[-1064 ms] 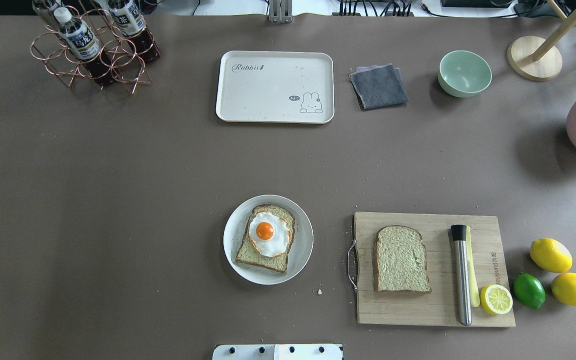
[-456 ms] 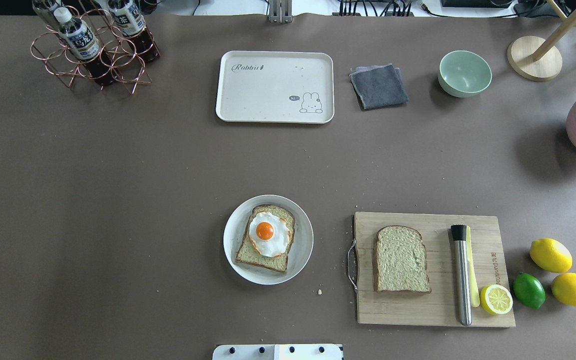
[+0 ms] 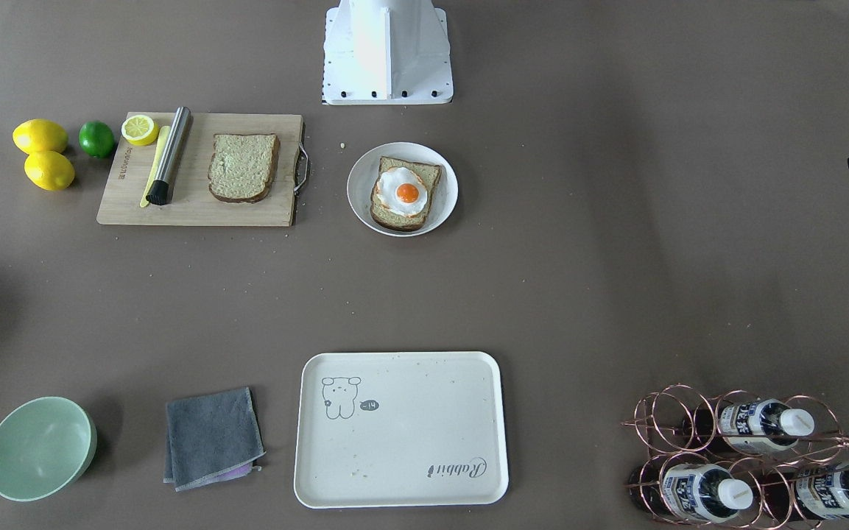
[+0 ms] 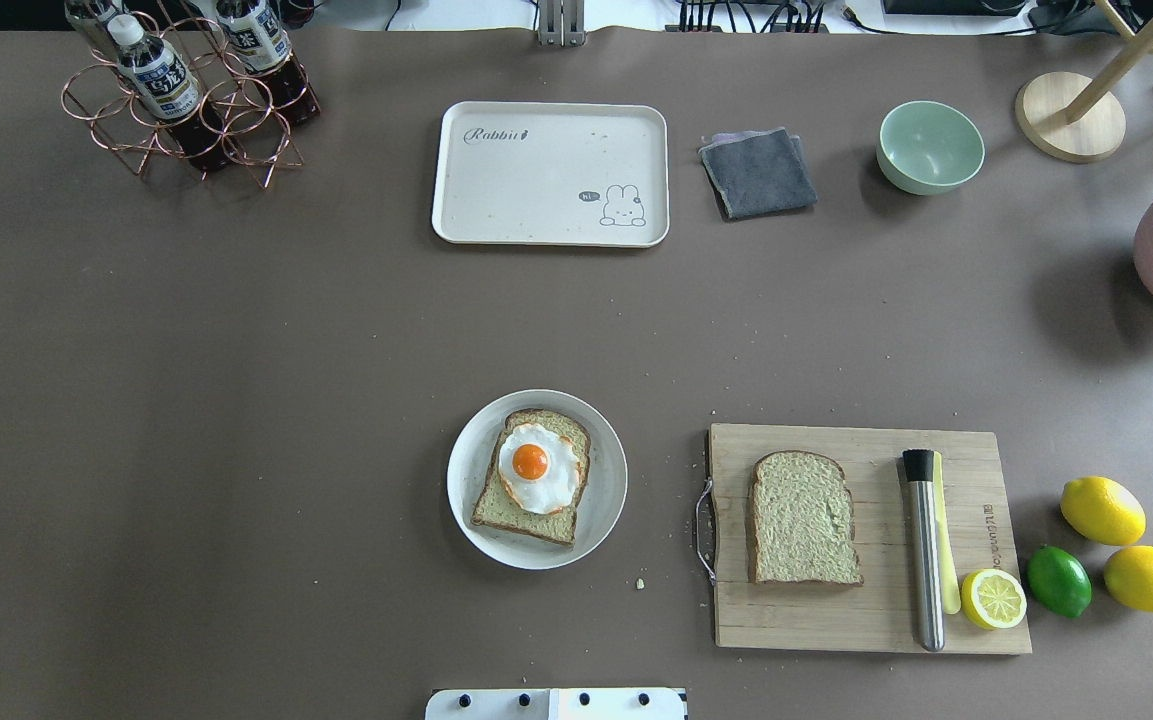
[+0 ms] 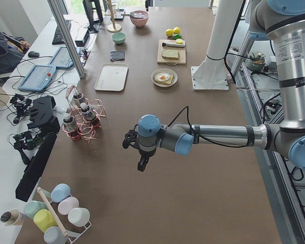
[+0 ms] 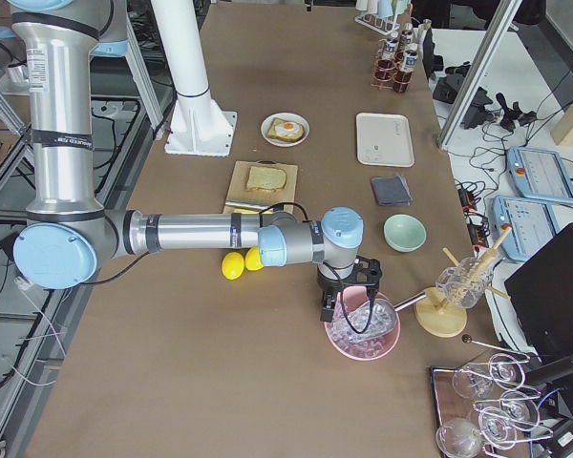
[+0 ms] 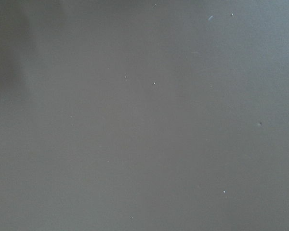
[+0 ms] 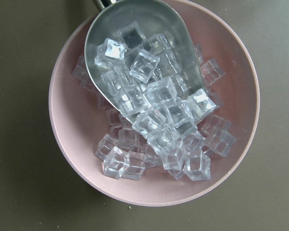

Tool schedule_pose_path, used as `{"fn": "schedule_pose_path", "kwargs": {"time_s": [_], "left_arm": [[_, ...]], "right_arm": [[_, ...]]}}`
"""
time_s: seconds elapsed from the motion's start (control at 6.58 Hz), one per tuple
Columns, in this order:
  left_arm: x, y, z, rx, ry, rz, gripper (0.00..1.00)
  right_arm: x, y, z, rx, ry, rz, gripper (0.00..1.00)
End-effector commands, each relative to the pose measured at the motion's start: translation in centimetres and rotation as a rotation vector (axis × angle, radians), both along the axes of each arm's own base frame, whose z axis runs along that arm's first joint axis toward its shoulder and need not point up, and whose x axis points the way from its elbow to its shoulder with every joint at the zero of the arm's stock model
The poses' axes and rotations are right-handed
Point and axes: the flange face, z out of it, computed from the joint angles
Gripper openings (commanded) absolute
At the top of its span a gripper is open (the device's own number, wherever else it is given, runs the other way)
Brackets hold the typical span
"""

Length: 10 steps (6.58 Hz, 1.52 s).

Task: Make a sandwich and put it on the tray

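On a round white plate lies one bread slice with a fried egg on top. A second, bare bread slice rests on the wooden cutting board. The cream tray holds nothing and sits at the far side. Far off to the left, past the bottle rack, my left gripper hovers over bare table. My right gripper hangs over a pink bowl of ice. I cannot tell whether either is open or shut.
On the board lie a steel rod and a lemon half; two lemons and a lime sit beside it. A grey cloth, a green bowl and a copper bottle rack line the far side.
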Motion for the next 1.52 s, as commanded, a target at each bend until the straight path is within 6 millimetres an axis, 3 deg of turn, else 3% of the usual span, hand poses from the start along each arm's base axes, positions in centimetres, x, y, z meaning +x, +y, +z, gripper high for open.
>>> {"fn": "schedule_pose_path", "kwargs": {"time_s": [0.0, 0.3, 0.61, 0.91, 1.06, 1.22, 1.37], "left_arm": [[0.2, -1.6, -0.2, -0.026, -0.013, -0.002, 0.98], [0.4, -2.7, 0.1, -0.043, -0.012, 0.003, 0.98], [-0.2, -2.1, 0.3, -0.009, -0.007, 0.013, 0.98], [-0.5, -1.4, 2.4, -0.033, 0.065, 0.054, 0.98], [-1.1, -1.4, 1.9, -0.033, 0.080, 0.037, 0.98], [-1.1, -1.5, 1.9, -0.032, 0.078, 0.035, 0.98], [-1.0, -1.5, 1.8, -0.033, 0.082, 0.035, 0.98]], "right_arm": [[2.4, 0.2, 0.4, 0.034, 0.005, -0.075, 1.00], [3.2, 1.0, 0.4, 0.026, -0.041, -0.051, 1.00], [2.7, 1.6, -2.2, 0.079, -0.084, -0.059, 1.00], [-2.6, 2.2, -6.8, 0.151, -0.165, -0.169, 1.00], [-6.3, 2.6, -9.7, 0.193, -0.201, -0.245, 1.00], [-8.6, 3.2, -11.9, 0.177, -0.224, -0.247, 1.00], [-11.8, 4.5, -15.6, 0.159, -0.243, -0.251, 1.00]]}}
